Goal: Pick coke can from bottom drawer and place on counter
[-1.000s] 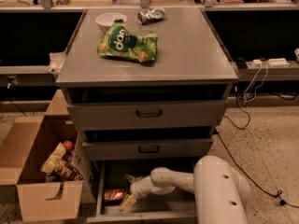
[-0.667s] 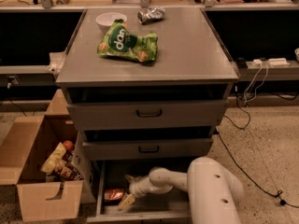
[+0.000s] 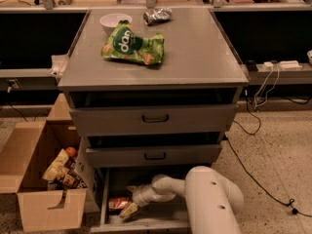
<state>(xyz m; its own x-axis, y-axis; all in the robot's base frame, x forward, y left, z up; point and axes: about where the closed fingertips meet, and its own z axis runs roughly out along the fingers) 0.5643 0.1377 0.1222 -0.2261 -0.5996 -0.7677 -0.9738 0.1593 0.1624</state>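
The coke can [image 3: 116, 204] lies on its side at the left of the open bottom drawer [image 3: 161, 219], red-orange against the grey floor. My gripper [image 3: 127, 210] is down inside that drawer, right beside the can on its right and touching or nearly touching it. My white arm [image 3: 209, 199] reaches in from the right front and hides much of the drawer. The counter [image 3: 195, 48] is the grey top of the cabinet, high above the can.
On the counter lie a green snack bag [image 3: 131, 45], a white bowl [image 3: 115, 21] and a silver foil packet [image 3: 157, 15]. Two shallower drawers [image 3: 155, 118] stand slightly open above. A cardboard box [image 3: 44, 179] of snacks stands left; cables [image 3: 253, 160] run right.
My arm's white body has shifted a little to the left. The gripper stays beside the can in the bottom drawer, and the can has not moved.
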